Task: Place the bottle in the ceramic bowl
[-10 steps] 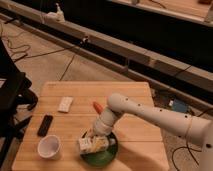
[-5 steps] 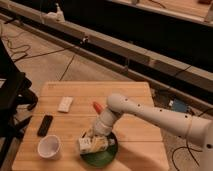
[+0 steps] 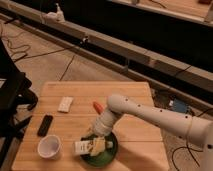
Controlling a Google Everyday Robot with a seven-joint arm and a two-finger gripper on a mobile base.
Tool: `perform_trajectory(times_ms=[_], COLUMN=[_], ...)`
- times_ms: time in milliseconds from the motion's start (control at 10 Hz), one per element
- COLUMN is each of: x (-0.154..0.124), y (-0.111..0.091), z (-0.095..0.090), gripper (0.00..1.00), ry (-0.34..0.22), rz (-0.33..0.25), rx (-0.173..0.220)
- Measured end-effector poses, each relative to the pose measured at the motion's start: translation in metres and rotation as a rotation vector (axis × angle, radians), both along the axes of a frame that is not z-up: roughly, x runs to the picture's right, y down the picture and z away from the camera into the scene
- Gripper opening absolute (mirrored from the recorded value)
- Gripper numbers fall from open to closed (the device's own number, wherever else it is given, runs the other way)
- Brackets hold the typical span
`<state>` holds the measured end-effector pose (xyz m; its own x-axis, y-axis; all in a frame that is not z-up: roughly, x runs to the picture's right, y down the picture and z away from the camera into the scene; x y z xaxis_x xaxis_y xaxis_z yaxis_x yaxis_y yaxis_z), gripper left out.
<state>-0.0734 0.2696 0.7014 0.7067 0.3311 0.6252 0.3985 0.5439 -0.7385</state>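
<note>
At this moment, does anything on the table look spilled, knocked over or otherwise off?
Nothing stands out. The tool is low over the ceramic bowl, with the bottle lying at the bowl's near-left rim. The white cup stands upright; no spill shows.

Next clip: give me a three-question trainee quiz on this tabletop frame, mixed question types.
1. True or false: the small whitish bottle with a pale label lies over the shallow green ceramic bowl.
2. Which object sits left of the green bowl? A) white cup B) orange-red carrot-like piece C) flat white packet
3. Fill in: the gripper hangs directly above the ______.

Key: 1 true; 2 A; 3 bowl.
</note>
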Motion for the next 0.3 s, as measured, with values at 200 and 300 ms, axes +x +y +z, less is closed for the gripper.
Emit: perform_trajectory(times_ms=[200, 300], x=[0.0012, 0.0003], y=[-0.0008, -0.0008], z=[-0.0001, -0.0003], gripper=[0.8, 0.8], ry=[-0.001, -0.003], rz=[0.008, 0.007], rx=[0.003, 0.002])
